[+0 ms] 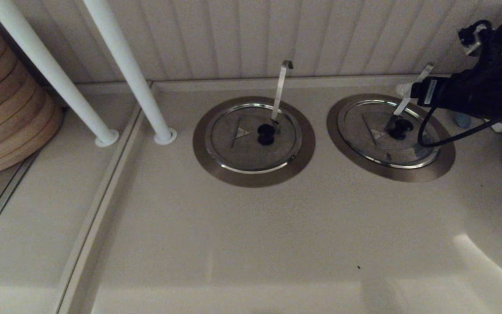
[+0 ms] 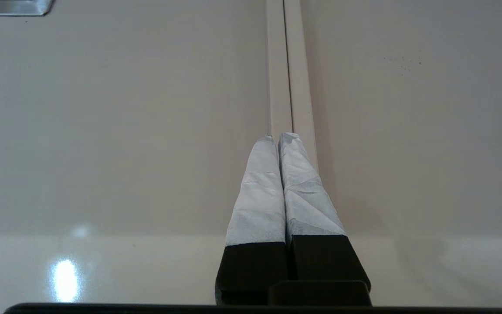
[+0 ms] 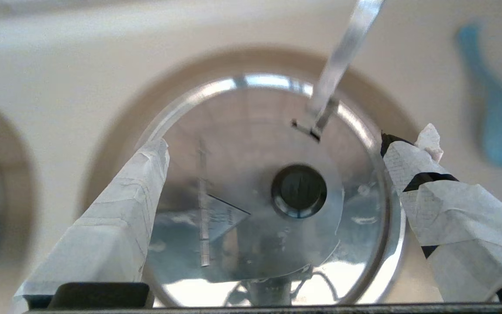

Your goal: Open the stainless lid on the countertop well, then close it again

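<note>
Reach step: right gripper [image 3: 273, 148] hovers w/ fingers spread wide over the lid [image 1: 390, 133], which sits shut on the right-hand well [image 1: 342, 135]. Next: drop onto the knob [image 3: 299, 190], pinch, lift. Left gripper [image 2: 282, 139] parked, fingers pressed together.

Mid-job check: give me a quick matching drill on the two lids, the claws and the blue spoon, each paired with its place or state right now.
Things:
1. stainless lid
2. twin lid
3. left claw
4. right claw
5. blue spoon

States:
A. shut, over bare countertop by a seam
B. open, hovering above a lid's black knob
C. seated in its well, straight utensil handle rising from it
D. seated, hook-ended handle rising from it
E. lying on the counter beyond the well's collar

Pairs: 1-C, 2-D, 3-A, 4-B, 5-E
</note>
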You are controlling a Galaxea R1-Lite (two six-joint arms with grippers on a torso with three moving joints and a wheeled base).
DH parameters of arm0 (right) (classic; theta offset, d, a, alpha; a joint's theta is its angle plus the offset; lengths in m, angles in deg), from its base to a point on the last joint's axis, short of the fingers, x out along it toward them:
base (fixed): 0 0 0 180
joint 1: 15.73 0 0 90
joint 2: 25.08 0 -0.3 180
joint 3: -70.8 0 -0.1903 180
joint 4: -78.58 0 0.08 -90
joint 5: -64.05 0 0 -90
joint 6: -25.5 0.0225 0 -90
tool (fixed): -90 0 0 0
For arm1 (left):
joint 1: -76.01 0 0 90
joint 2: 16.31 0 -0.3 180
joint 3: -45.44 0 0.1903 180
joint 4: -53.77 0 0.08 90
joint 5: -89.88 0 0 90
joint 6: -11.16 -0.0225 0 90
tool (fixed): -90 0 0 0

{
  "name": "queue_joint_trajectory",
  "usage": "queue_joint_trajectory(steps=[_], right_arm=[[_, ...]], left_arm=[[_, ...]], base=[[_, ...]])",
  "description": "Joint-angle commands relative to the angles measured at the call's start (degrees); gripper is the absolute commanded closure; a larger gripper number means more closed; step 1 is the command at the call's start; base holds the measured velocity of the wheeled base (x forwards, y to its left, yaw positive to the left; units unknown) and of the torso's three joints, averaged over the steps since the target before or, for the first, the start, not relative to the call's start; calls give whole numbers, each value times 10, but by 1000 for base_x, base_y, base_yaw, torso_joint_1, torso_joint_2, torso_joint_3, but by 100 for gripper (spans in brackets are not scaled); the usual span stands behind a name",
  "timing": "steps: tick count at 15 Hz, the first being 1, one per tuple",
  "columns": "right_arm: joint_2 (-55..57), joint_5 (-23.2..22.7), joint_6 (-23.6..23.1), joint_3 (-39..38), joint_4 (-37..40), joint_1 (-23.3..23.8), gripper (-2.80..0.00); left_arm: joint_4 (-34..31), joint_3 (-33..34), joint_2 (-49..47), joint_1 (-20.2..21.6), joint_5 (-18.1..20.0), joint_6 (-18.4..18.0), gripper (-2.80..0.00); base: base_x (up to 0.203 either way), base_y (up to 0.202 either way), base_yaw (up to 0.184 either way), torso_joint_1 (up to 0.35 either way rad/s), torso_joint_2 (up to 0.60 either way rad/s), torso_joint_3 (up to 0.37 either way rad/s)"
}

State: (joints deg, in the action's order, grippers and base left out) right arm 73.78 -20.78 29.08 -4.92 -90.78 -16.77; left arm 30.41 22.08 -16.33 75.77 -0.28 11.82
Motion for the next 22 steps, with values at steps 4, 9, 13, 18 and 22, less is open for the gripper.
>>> queue_joint_trajectory(steps=[4, 9, 13, 18, 22], right_arm=[[-132, -36, -12, -47, 13, -10, -280], [-275, -41, -16, -51, 131, -14, 0], [-423, -60, -38, -103, 256, -14, 0], [-644, -53, -59, -269, 300, -8, 0], [-780, -42, -79, -348, 345, -2, 0]], left_arm=[[0, 0, -1, 0, 0, 0, 0], [0, 0, -1, 0, -1, 0, 0], [0, 0, -1, 0, 0, 0, 0], [0, 0, -1, 0, -1, 0, 0], [0, 0, -1, 0, -1, 0, 0]], base=[[0, 0, 0, 0, 0, 0], [0, 0, 0, 0, 0, 0], [0, 0, 0, 0, 0, 0], [0, 0, 0, 0, 0, 0], [0, 0, 0, 0, 0, 0]])
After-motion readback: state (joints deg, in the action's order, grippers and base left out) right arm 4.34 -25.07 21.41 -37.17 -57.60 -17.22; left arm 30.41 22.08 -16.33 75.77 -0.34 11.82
